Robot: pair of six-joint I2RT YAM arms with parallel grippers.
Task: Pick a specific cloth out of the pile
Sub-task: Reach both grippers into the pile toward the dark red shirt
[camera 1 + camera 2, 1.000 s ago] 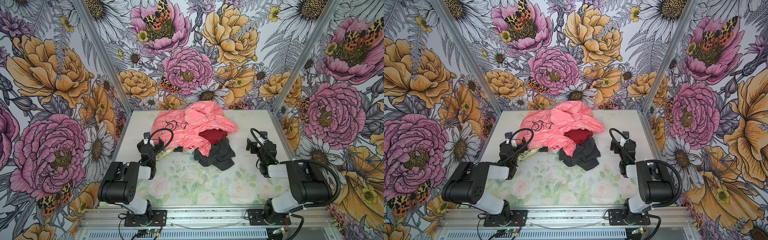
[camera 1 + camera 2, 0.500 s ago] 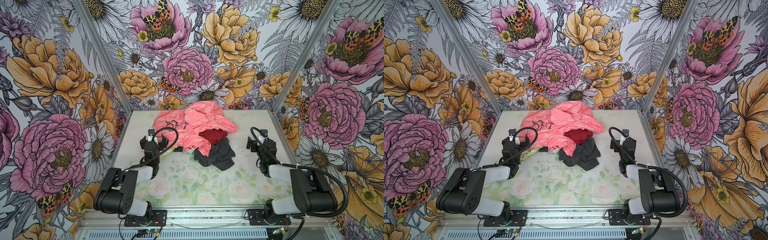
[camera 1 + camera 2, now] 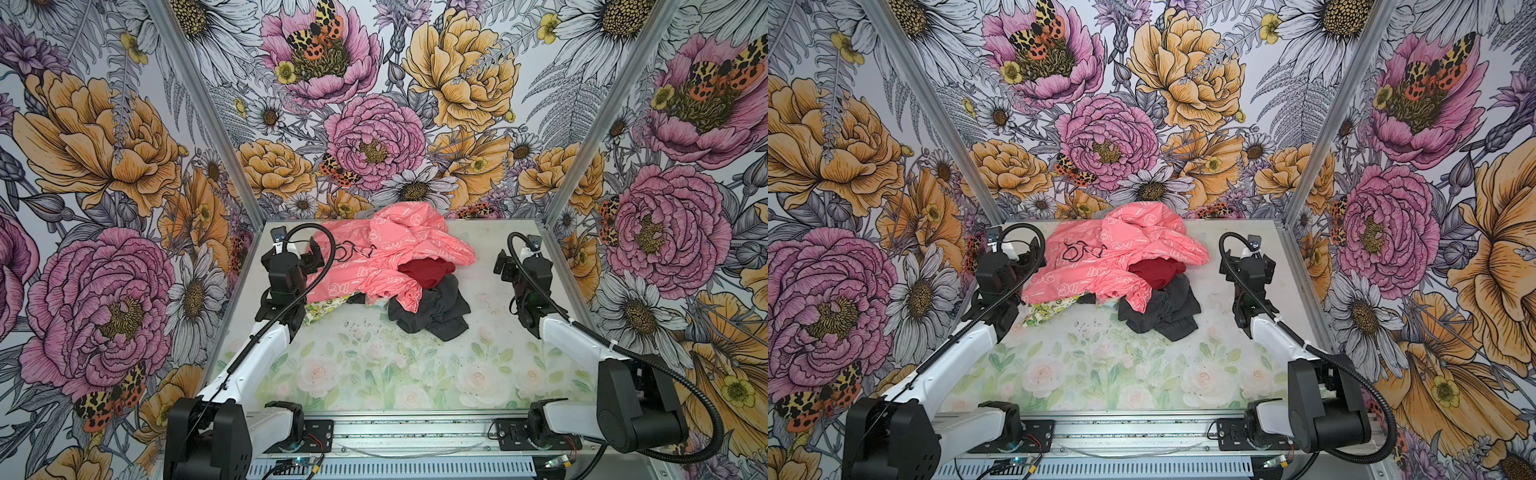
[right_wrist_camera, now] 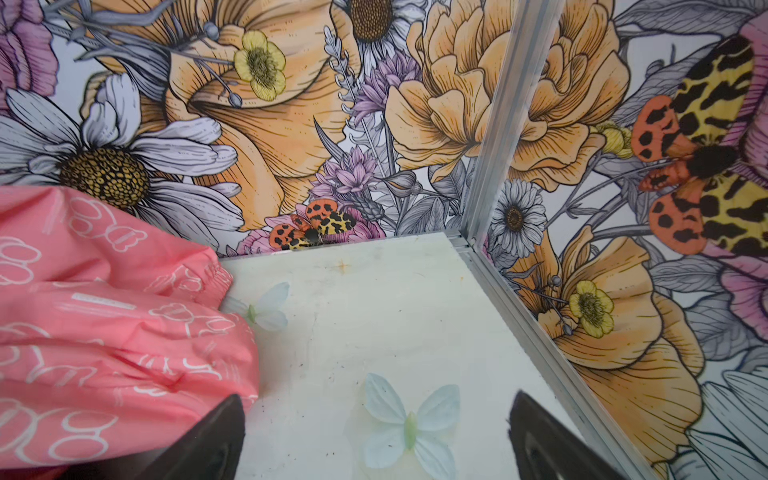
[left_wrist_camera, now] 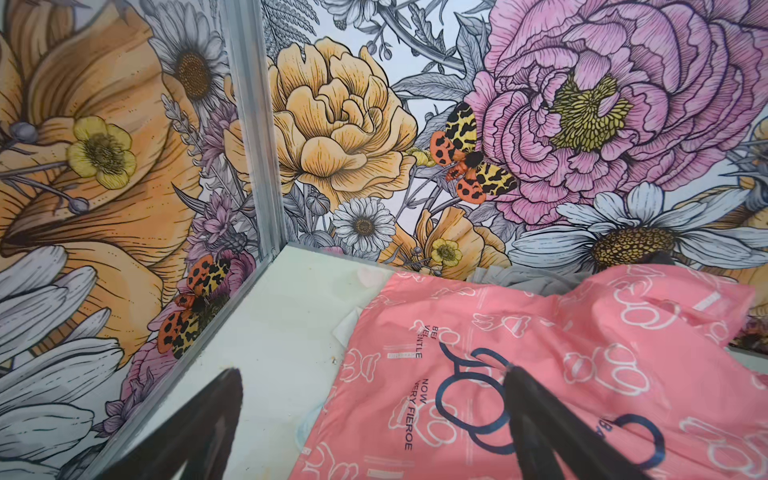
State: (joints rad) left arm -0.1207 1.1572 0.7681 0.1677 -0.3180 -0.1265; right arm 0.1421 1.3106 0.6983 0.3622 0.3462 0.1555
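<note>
Nearest you, the front rail (image 3: 407, 432) runs the full width. Beyond it the table (image 3: 374, 374) lies bare across its whole near half: that is your open room.

Next comes the pile (image 3: 390, 270). Its near edge is the dark grey cloth (image 3: 436, 311) at right of middle and a yellow floral scrap (image 3: 322, 309) at left.

You find the cloth (image 3: 428, 271), dark red, just behind the grey one and touching it. The pink cloth (image 3: 374, 249) folds over its far and left sides, so only its near-right face shows.

Your left gripper (image 5: 374, 370): jaws spread wide, nothing between them. One finger is over the pink cloth's left edge, the other over bare table close to the left wall (image 5: 83, 208). Contact with the fabric: none.

Your right gripper (image 4: 376, 395): jaws spread wide, empty, over bare table between the pile's right edge and the right wall (image 4: 623, 291).

Farthest, the pink cloth runs up close to the back wall (image 3: 374, 145).
</note>
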